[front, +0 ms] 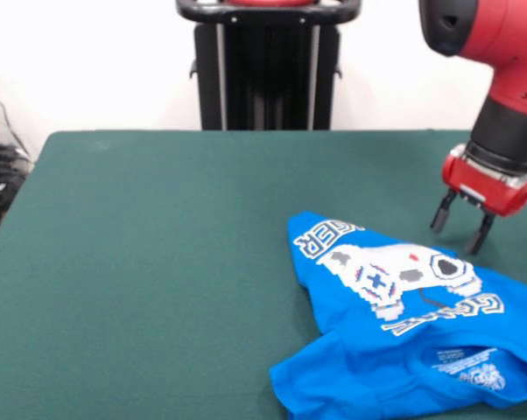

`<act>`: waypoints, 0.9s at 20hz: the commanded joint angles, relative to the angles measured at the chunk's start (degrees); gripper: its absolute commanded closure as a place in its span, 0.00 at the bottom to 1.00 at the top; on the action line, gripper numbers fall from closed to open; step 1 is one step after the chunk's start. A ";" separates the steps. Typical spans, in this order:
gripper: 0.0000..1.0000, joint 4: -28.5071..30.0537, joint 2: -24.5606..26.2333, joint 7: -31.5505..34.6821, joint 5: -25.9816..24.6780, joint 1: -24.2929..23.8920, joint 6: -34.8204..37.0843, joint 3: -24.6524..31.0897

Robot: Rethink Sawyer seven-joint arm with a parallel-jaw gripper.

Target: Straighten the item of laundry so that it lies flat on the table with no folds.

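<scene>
Currently the shirt (404, 324) sits at the near right of the table (158, 262), running off the right edge of the front view and reaching the bottom one. It's bright blue, printed side up: a white pixel game-controller graphic with block lettering arcing above and below it. Not flat. The near part is folded over, so the collar opening and a small printed neck label show at the lower right, with a loose flap bunched at the near left corner. The far left corner comes to a soft point. A crease runs between the printed panel and the folded part.

Gripper (460, 229) hangs from the red arm (500, 52) at the right, just above and behind the shirt's far right edge. Its two black fingers (441, 213) are spread apart with clear green table visible between them, nothing held. Tips appear close to the cloth's edge; whether they touch the table or shirt, can't tell from this angle.

Rest of the green felt shows bare. Black pedestal (268, 66) stands behind the far edge.
</scene>
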 commanded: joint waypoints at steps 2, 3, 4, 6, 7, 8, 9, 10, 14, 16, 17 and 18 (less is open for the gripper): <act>0.00 -0.98 -0.24 12.62 4.72 2.90 -0.29 -0.88; 0.00 -1.67 0.74 12.80 5.08 3.07 -0.40 -1.20; 0.00 -2.18 1.76 12.66 5.31 2.84 -1.21 -1.15; 0.00 -3.05 3.61 12.44 5.80 2.48 -2.91 -1.01; 0.00 -3.35 4.14 12.45 6.10 2.53 -3.29 -1.10; 0.00 -3.56 4.45 12.58 6.42 2.75 -3.25 -1.37; 0.00 -3.77 4.75 12.71 6.74 2.98 -3.22 -1.64; 0.00 -4.19 5.23 12.95 7.11 3.37 -2.78 -2.21; 0.00 -7.08 9.31 14.28 9.14 4.58 -2.53 -4.88; 0.00 -8.57 11.41 14.78 10.16 4.97 -2.52 -6.23; 0.00 -9.08 12.15 14.88 10.71 5.17 -2.44 -6.77; 0.00 -9.47 12.71 14.86 11.16 5.29 -2.33 -7.19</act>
